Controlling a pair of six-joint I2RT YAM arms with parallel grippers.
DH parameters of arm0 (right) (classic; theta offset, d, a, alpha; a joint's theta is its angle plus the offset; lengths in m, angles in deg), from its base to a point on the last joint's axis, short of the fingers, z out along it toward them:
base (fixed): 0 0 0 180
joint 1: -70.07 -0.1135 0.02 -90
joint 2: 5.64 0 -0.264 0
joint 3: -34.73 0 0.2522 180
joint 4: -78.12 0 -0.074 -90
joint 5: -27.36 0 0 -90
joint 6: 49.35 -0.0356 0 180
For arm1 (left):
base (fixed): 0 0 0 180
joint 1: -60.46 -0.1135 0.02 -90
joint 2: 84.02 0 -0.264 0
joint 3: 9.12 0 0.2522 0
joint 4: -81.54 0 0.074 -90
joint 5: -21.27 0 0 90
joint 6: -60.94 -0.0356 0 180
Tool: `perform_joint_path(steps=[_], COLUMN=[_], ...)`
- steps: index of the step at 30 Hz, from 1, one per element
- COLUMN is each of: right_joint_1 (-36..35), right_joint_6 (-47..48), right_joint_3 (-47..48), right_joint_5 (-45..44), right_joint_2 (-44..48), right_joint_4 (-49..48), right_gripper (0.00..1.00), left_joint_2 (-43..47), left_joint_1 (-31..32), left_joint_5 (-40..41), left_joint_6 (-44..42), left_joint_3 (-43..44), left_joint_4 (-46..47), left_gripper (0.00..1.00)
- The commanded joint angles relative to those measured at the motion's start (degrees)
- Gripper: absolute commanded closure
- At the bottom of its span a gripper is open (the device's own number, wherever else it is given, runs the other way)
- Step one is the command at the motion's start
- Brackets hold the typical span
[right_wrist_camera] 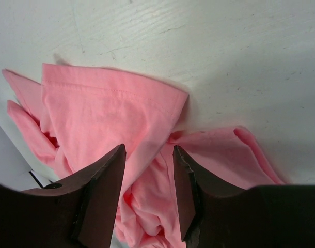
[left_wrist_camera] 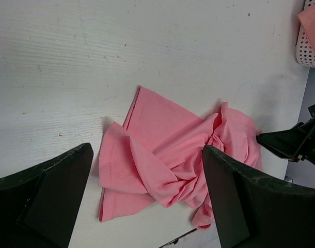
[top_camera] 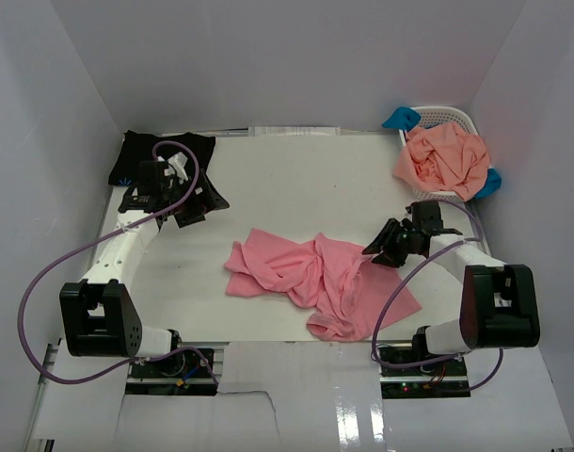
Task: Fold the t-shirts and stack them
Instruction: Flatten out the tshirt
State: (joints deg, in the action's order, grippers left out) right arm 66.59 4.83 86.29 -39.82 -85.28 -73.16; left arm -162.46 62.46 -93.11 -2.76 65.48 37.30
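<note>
A rose-pink t-shirt point(top_camera: 317, 281) lies crumpled in the middle of the table. It also shows in the left wrist view point(left_wrist_camera: 168, 155) and the right wrist view point(right_wrist_camera: 111, 113). A black t-shirt point(top_camera: 153, 151) lies folded at the far left corner. A salmon-orange t-shirt point(top_camera: 444, 160) fills the basket, with bright blue cloth point(top_camera: 400, 119) poking out beside it. My left gripper point(top_camera: 200, 209) point(left_wrist_camera: 147, 150) is open and empty, near the black shirt and away from the pink one. My right gripper point(top_camera: 379, 252) point(right_wrist_camera: 149, 149) is open, hovering just over the pink shirt's right edge.
A white lattice basket point(top_camera: 454, 117) stands at the far right corner; its wall shows in the left wrist view point(left_wrist_camera: 308, 51). White walls close in the table on three sides. Purple cables loop off both arms.
</note>
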Motion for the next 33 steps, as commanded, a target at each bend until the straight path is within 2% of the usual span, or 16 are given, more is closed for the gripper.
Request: perform_joint_path(steps=[1,9,10,13,15,16,20,25,27,29,33], right_joint_1=[0.5,0.6,0.6,0.7,0.6,0.6,0.3,-1.9,-2.8,-3.5,-3.8], right_joint_6=[0.6,0.8,0.7,0.6,1.1,1.1,1.7,7.2,8.4,10.4,13.5], right_joint_3=[0.9,1.8,1.8,2.8,4.5,5.0,9.7,26.6,37.4,48.3,59.5], right_joint_5=[-0.8,-1.4,-1.5,-3.4,-3.8,-3.6,-0.2,4.3,7.8,6.5,0.7], right_joint_2=[-1.7,-6.9,-7.3,-7.8,-8.3,-8.6,-10.4,-16.3,-18.5,-20.9,-23.3], right_joint_4=[-2.4,-6.1,-6.6,-7.2,-7.4,-7.9,-9.2,-4.1,-1.4,4.6,10.4], right_gripper=[0.52,0.54,0.64,0.70,0.79,0.92,0.92,0.92,0.92,0.92,0.92], left_joint_2=[0.4,0.6,0.6,0.6,0.7,0.6,0.4,-1.1,-2.9,-4.5,-9.5], left_joint_1=[0.2,0.2,0.2,0.2,0.2,0.2,0.2,0.6,1.7,3.4,7.0], left_joint_5=[0.4,0.8,0.9,0.9,1.0,1.0,1.0,0.0,-0.5,-0.6,1.2], left_joint_6=[-0.8,-1.0,-1.0,-0.9,-1.0,-0.9,-0.8,-0.9,-1.3,-1.9,-4.0], left_joint_3=[1.1,1.4,1.3,1.3,1.3,1.3,1.2,1.4,2.0,3.2,6.5], left_joint_4=[-0.4,-0.8,-0.8,-0.9,-1.1,-1.0,-1.1,-1.1,-1.2,-1.6,-3.2], left_gripper=[0.02,0.02,0.02,0.02,0.02,0.02,0.02,0.02,0.02,0.02,0.02])
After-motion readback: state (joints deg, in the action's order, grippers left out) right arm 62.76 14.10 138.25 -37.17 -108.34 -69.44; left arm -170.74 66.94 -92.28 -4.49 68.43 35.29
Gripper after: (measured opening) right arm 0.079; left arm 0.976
